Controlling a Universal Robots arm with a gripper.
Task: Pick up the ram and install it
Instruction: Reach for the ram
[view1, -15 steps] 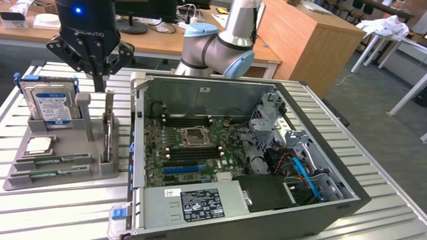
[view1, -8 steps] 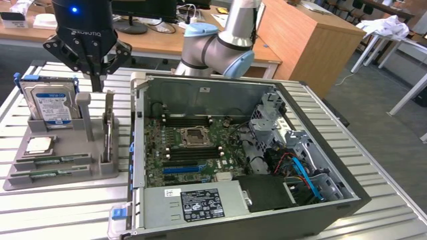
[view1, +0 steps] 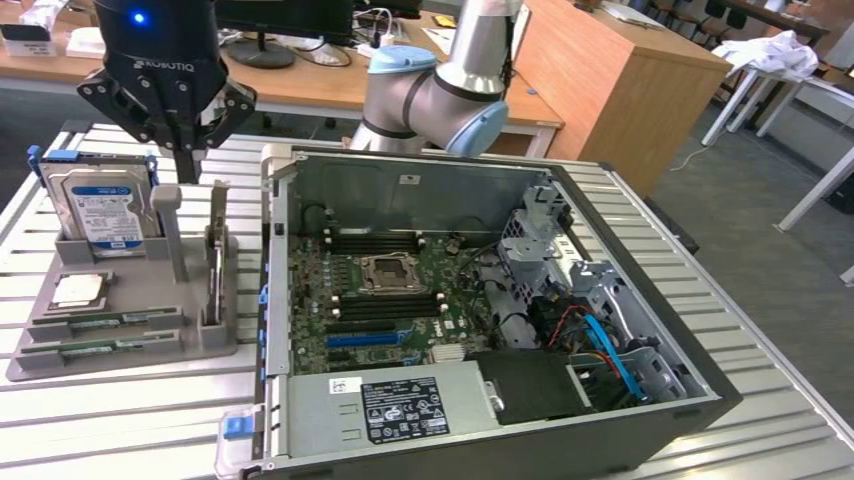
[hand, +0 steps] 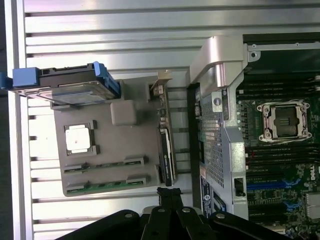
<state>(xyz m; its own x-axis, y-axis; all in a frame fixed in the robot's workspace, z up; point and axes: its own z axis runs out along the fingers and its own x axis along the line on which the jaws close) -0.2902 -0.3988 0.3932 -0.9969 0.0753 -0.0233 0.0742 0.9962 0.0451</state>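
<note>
An expansion card (view1: 216, 250) stands on edge in a slot at the exterior view's right side of the grey holder (view1: 120, 355); in the wrist view it appears as a dark strip (hand: 166, 155). Two green ram sticks (view1: 100, 322) stand on edge in slots at the holder's front. My gripper (view1: 187, 165) hangs above the holder, just off the upright card's far end, fingers shut together with nothing between them. In the wrist view the gripper (hand: 169, 192) has its tips just beyond the card's end. The open computer case (view1: 274, 300) shows the motherboard with its memory slots (view1: 387, 305).
A silver hard drive (view1: 100, 205) with blue clips stands at the holder's back, and a square processor chip (view1: 78, 290) lies in front of it. The case's metal wall (hand: 215, 125) rises close beside the holder. Everything rests on a slatted metal table (view1: 120, 420).
</note>
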